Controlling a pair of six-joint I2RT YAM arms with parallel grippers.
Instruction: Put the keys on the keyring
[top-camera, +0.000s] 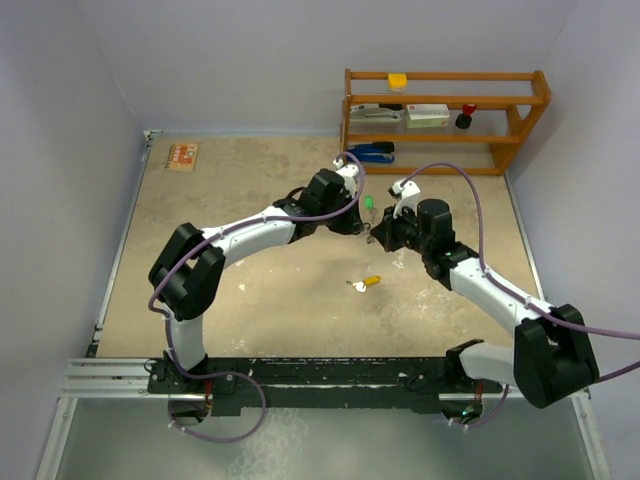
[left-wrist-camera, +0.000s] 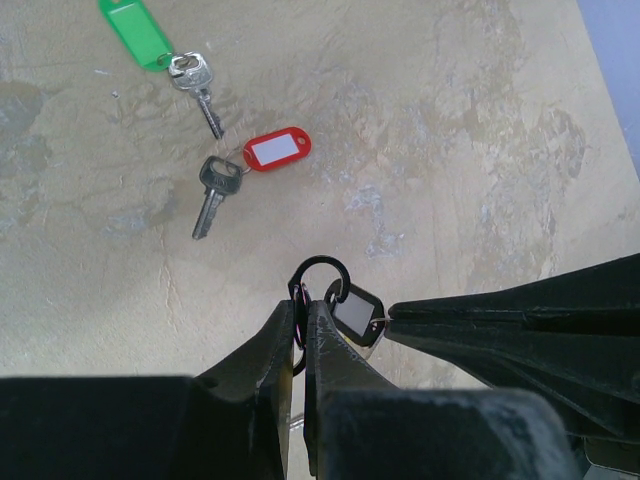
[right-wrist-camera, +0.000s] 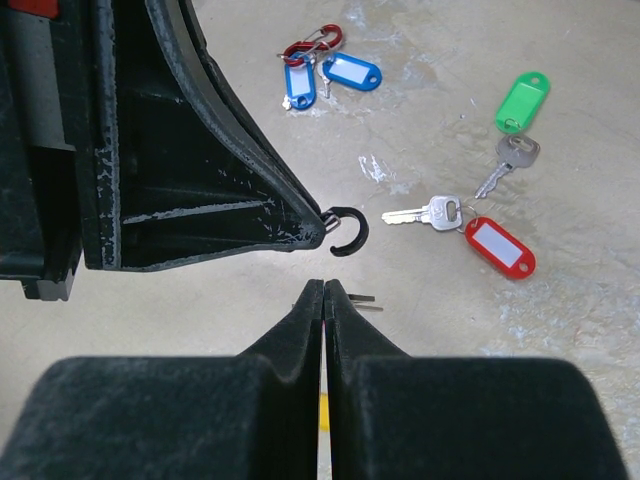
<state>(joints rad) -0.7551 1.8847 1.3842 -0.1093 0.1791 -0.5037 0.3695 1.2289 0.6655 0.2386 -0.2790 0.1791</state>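
Left fingers (left-wrist-camera: 272, 352) pinch tight on the black keyring (left-wrist-camera: 322, 270), with a dark tag (left-wrist-camera: 355, 314) beside it. Right fingers (right-wrist-camera: 300, 335) are pressed together, tips at that tag. Beyond, apart on the desk (left-wrist-camera: 460, 150), lie the red-tagged key (left-wrist-camera: 214, 192) and the green-tagged key (left-wrist-camera: 196, 76).

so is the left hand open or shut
Shut: the left hand has both fingers pressed together, pinching the black ring at their tips.

Top camera looks down; both close wrist cameras share the red-tagged key (left-wrist-camera: 275, 150).
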